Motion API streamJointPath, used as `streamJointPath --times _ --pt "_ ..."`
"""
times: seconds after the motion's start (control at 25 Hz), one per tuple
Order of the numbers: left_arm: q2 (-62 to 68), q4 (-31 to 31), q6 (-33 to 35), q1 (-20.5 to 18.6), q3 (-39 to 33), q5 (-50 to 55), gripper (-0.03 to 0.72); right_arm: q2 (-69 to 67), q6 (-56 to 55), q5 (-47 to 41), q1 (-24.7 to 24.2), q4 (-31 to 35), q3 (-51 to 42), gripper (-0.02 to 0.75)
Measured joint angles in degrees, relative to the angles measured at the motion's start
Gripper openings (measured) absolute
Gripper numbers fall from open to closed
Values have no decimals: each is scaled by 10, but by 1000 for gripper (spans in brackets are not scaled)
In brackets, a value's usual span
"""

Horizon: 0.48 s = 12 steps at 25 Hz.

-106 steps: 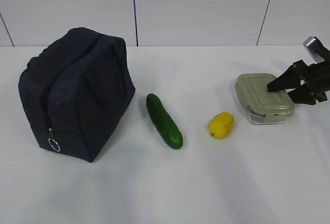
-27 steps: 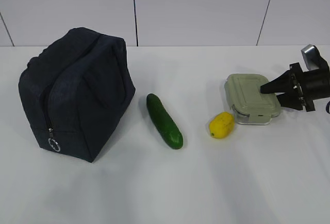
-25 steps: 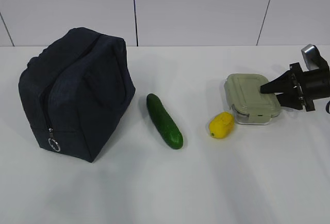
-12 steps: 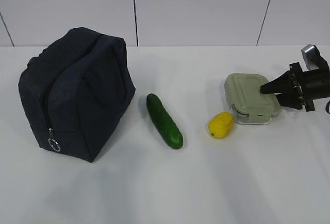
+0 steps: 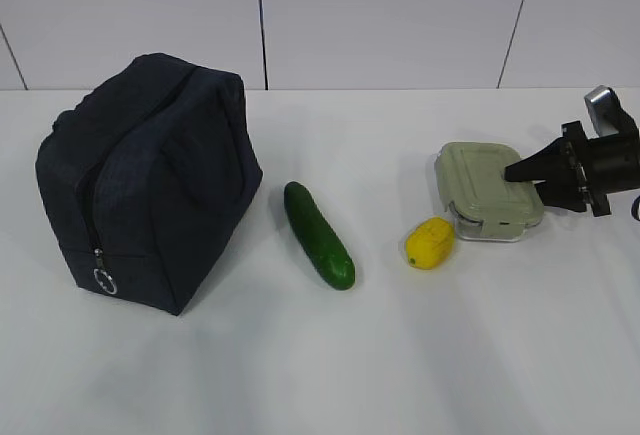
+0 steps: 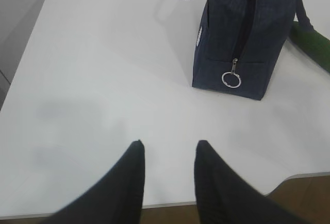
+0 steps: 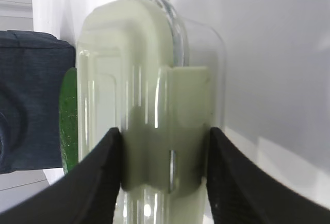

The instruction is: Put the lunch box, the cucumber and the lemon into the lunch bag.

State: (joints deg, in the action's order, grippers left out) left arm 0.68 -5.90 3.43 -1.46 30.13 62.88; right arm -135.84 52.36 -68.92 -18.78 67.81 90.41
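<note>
The lunch box [image 5: 485, 187], clear with a sage-green lid, sits at the right of the table. My right gripper [image 5: 522, 181] is turned sideways at its right end. In the right wrist view both fingers press the box [image 7: 134, 80] from either side, so the right gripper [image 7: 164, 131] is shut on it. The yellow lemon [image 5: 430, 242] lies just left of the box, touching or nearly touching it. The dark green cucumber [image 5: 318, 233] lies mid-table. The navy lunch bag [image 5: 150, 175] stands at the left, unzipped. My left gripper [image 6: 167, 144] hovers open and empty over the table edge, short of the bag [image 6: 247, 28].
A silver ring pull [image 6: 231, 80] hangs at the low end of the bag's zipper. The cucumber [image 6: 314, 44] end shows behind the bag. The white table [image 5: 400, 355] runs back to a pale panelled wall; its near edge shows in the left wrist view.
Since four seconds ago the lunch box has shifted left toward the lemon and the right gripper has turned sideways onto its end. Over the last second its jaws have narrowed slightly; the left arm is still.
</note>
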Motion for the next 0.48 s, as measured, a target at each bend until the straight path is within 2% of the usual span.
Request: streamJointPath --times 0.48 --pt "0 0 0 0 0 0 239 0 -4 0 0 1 0 340"
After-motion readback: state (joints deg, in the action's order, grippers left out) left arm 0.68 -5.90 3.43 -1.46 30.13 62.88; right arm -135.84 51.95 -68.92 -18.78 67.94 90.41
